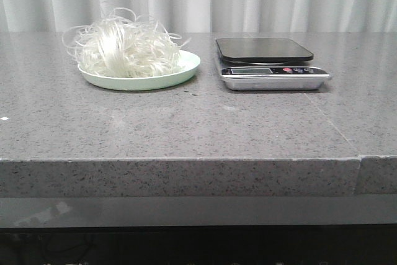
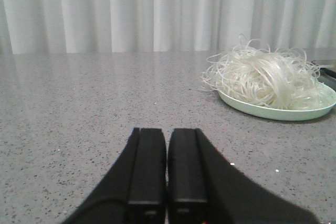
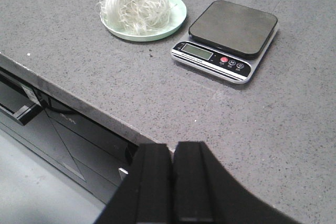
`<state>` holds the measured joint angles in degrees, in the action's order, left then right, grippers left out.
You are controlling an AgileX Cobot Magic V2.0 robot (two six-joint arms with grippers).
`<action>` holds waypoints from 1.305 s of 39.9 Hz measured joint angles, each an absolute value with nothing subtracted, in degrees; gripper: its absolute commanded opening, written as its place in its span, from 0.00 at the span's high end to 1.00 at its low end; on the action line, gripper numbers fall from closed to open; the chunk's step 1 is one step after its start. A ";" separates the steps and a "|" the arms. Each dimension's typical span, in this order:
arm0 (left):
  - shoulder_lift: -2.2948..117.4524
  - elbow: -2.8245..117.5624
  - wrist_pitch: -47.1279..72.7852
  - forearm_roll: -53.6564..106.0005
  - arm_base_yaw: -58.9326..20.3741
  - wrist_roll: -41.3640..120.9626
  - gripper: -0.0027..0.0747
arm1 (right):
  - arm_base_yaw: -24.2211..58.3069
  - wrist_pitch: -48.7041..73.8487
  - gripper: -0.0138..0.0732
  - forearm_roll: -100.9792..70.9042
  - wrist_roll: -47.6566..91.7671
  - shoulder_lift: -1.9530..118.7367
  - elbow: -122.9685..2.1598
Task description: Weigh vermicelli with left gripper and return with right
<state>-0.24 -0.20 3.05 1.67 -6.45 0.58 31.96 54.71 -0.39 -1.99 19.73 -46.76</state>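
Toward the table's far left, the vermicelli [image 1: 127,48] sits heaped on a pale green plate [image 1: 186,69]; the kitchen scale [image 1: 270,63] stands just beside it, nearer the far right, platform bare. Left gripper [image 2: 167,174] fingers together, low over the table, well apart from the plate. Right gripper [image 3: 173,182] fingers together, back over the near edge. Judgement: spread the left fingers first, descend onto the heap's centre, and lift slowly; strands will likely trail.

No legible text anywhere, silver kitchen scale with black weighing platform [image 3: 226,40], its grey display blank, button markings too small to read
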 measured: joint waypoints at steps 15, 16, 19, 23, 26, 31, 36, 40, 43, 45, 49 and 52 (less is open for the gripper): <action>-0.24 -0.20 2.91 1.80 -2.76 0.70 0.76 | 31.96 54.71 0.66 -0.39 -1.99 19.73 -46.76; -0.24 -0.20 2.79 1.80 -2.42 0.70 0.76 | 31.96 54.71 0.66 -0.39 -1.99 19.73 -46.76; -0.24 -0.20 2.81 1.80 -2.37 0.70 0.76 | 31.96 54.71 0.66 -0.39 -1.99 19.73 -46.76; -0.24 -0.20 2.81 1.80 -2.37 0.70 0.76 | 31.96 54.71 0.66 -0.39 -1.99 19.73 -46.76; -0.24 -0.20 2.81 1.80 -2.37 0.70 0.76 | 31.96 54.71 0.66 -0.39 -1.99 19.73 -46.76; -0.24 -0.20 2.81 1.94 -2.37 0.70 0.76 | 31.96 54.71 0.66 -0.39 -1.99 19.73 -46.76; -0.24 -0.20 2.81 1.94 -2.37 0.70 0.76 | 31.96 54.71 0.66 -0.39 -1.99 19.73 -46.76; -0.24 -0.20 2.81 1.98 -2.37 0.70 0.76 | 31.96 54.71 0.66 -0.39 -1.99 19.73 -46.76; -0.24 -0.20 2.81 1.98 -2.37 0.70 0.76 | 31.96 54.71 0.66 -0.39 -1.99 19.73 -46.76; -0.24 -0.20 2.81 1.98 -2.37 0.70 0.76 | 31.96 54.71 0.66 -0.39 -1.99 19.73 -46.76; -0.24 -0.20 2.81 1.98 -2.37 0.70 0.76 | 31.96 54.71 0.66 -0.39 -1.99 19.73 -46.76; -0.24 -0.20 2.81 1.98 -2.37 0.70 0.76 | 31.96 54.71 0.66 -0.39 -1.99 19.73 -46.76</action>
<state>-0.24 -0.20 2.81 1.98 -2.37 0.70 31.96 54.71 -0.39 -1.99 19.73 -46.76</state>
